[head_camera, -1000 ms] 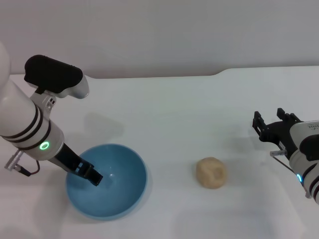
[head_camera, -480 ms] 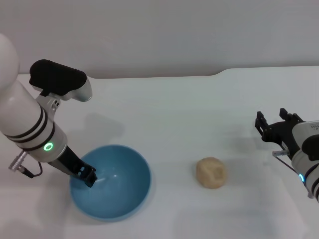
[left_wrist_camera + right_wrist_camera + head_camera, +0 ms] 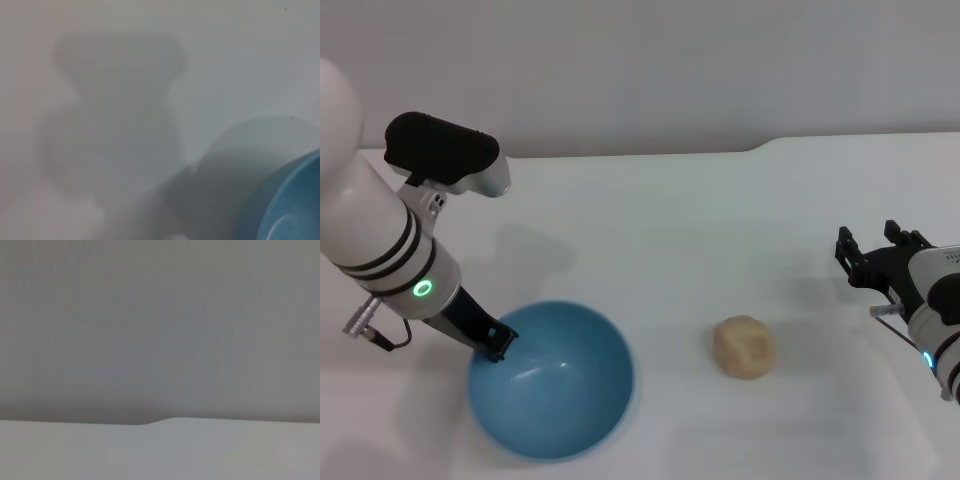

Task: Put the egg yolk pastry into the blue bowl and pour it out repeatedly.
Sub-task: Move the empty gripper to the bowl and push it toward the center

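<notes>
Egg yolk pastry [image 3: 744,346] sits on the table [image 3: 680,220] right of the blue bowl [image 3: 552,382], well apart: pale tan, matte, dented ball. Bowl empty. Left gripper [image 3: 497,343] pinches the bowl's left rim. Right gripper [image 3: 876,256], far right, fingers spread, empty. Next: right arm should descend centred over the pastry, grip gently.

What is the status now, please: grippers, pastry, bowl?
Left gripper at the blue bowl rim, grip unclear. Right gripper open, parked far right, empty. Egg yolk pastry on the table, outside the bowl. Nothing between them.
</notes>
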Robot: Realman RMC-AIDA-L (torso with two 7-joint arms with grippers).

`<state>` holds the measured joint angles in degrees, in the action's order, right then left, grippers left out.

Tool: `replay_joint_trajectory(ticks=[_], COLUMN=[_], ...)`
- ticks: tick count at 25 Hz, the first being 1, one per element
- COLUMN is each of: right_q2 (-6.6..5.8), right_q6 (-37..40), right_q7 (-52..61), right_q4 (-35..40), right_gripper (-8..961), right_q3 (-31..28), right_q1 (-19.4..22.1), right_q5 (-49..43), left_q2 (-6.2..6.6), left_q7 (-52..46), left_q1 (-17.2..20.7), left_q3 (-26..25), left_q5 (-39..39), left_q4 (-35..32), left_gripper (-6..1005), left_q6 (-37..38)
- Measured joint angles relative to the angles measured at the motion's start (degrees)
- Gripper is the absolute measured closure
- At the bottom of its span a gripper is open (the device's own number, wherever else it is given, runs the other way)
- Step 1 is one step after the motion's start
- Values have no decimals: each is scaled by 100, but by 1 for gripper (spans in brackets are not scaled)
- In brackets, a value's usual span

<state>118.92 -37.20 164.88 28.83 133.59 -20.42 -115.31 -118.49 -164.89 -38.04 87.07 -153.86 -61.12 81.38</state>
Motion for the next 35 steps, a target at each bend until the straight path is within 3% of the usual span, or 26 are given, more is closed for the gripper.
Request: replay_joint_trajectory(ticks=[3, 13, 20, 26, 31, 35], right_q2=[0, -2, -29, -33, -63, -80], right_q6=[-2, 70, 910, 3334, 6279, 8173], right_q7=[0, 0, -782, -1881, -2208, -2145], right_q4=[0, 121, 812, 2175, 3049, 3387], right_gripper=[398, 399, 399, 400, 400, 401], right_q3=[0, 44, -149, -1687, -3486, -4719], right_q1=[2, -13, 46, 338, 393, 283], right_q5=[0, 0, 41, 37, 8, -110], left_q2=[4, 27, 44, 45, 47, 47], left_q7=[0, 0, 5, 14, 24, 44], left_q1=[-1, -42, -44, -15, -1, 7], left_q3=[-42, -57, -441, -520, -524, -510], left_q5=[27, 68, 67, 67, 66, 67], left_q4=[5, 21, 34, 21, 47, 55], left_gripper=[996, 1000, 1000, 1001, 1001, 1001], left_q6=[0, 5, 7, -62, -86, -87])
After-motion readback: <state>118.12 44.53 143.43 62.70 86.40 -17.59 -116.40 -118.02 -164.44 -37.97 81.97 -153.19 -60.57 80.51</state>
